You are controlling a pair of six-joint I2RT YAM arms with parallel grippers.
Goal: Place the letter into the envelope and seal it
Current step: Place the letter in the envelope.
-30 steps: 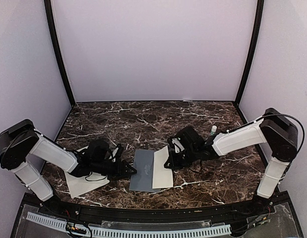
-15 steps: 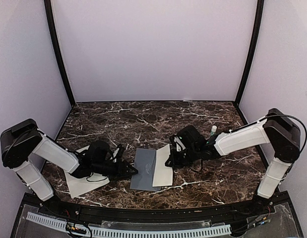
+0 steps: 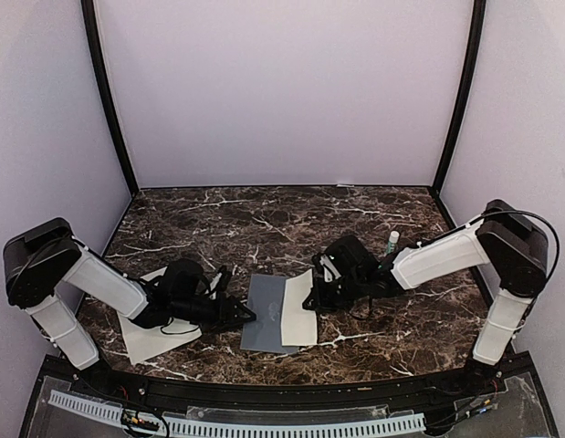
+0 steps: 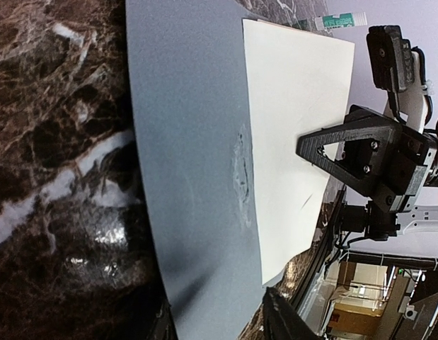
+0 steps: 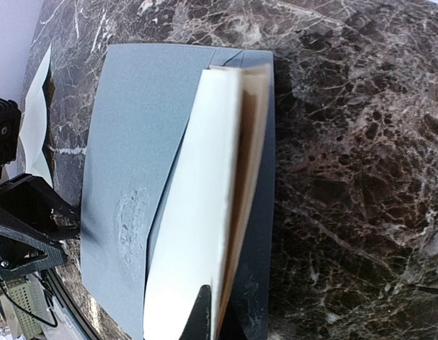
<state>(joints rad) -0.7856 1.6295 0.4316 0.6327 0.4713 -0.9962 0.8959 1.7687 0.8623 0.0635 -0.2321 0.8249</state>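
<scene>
Top external view: the right gripper (image 3: 312,299), pinching the letter (image 3: 298,312), holds it over the right half of the envelope (image 3: 262,318). The left gripper (image 3: 246,316) straddles the envelope's left edge, half spread; it is not gripping. The wise play: keep the letter low and flat while the envelope is steadied.

Rising plain and pale lilac behind the table (image 3: 264,214) as a back wall (image 3: 282,91), closing in at the table's left and right as matching side walls (image 3: 36,109), and meeting at black posts (image 3: 107,100) standing on the table's far corners. Showing dark brown marble veined in white, gleaming softly under even light. Running along the table's near edge as a white slotted strip (image 3: 236,425).
</scene>
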